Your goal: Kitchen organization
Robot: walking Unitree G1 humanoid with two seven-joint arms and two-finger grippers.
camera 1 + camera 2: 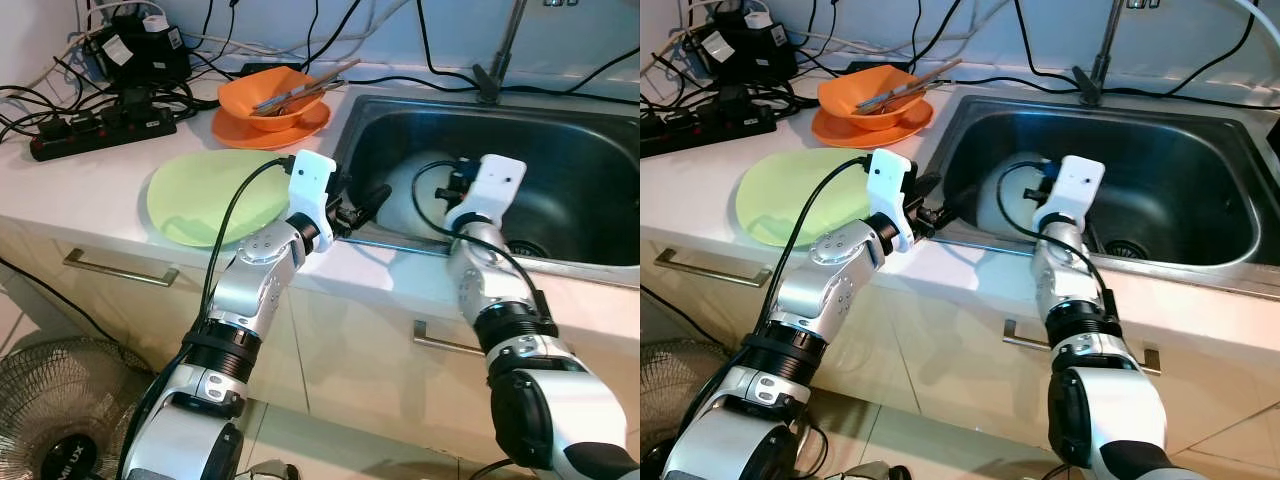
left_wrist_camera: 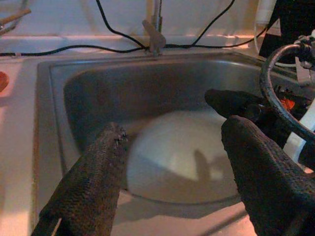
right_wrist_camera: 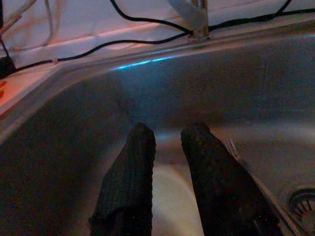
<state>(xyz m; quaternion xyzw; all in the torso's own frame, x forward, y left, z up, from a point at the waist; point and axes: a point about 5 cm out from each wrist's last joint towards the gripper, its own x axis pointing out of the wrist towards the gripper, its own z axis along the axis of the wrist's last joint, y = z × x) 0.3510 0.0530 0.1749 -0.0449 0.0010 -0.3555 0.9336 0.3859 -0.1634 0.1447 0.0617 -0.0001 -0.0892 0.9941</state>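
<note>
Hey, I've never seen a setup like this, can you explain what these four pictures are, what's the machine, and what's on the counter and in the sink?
This is a humanoid robot standing at a kitchen counter. The two wide pictures come from a stereo camera on its head, looking down at its silver arms. The other two come from cameras on its wrists, looking along each gripper's black fingers.

On the counter lie a green plate, an orange bowl on an orange plate with utensils in it, and a power strip with cables. In the steel sink lies a white plate.

The left gripper is open at the sink's near edge, holding nothing. The right gripper is down in the sink over the white plate, its fingers slightly apart; whether it grips the plate cannot be told.
</note>
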